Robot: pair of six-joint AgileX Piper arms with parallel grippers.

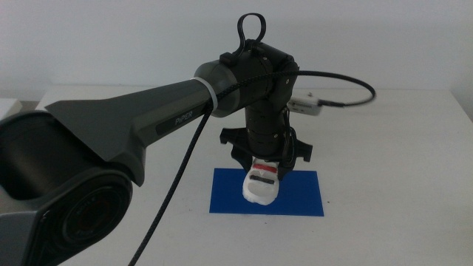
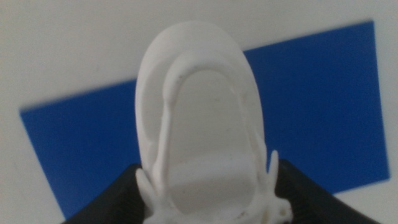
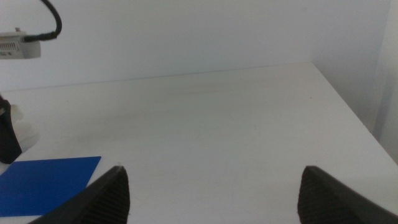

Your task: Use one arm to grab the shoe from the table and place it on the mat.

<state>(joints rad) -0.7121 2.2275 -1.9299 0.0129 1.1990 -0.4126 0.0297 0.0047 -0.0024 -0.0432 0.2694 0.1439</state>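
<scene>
Holding the shoe [image 1: 262, 182] sole-down over the mat [image 1: 303, 193], our left gripper [image 1: 264, 164] clamps it for placement; our right gripper [image 3: 211, 193] waits, jaws open.

Small white lettering reading "PIPER" is showing on the dark grey forearm housing of the left arm [image 1: 148, 118] in the middle view. No other text, label, number or sign is showing legibly in any of the three views.
</scene>
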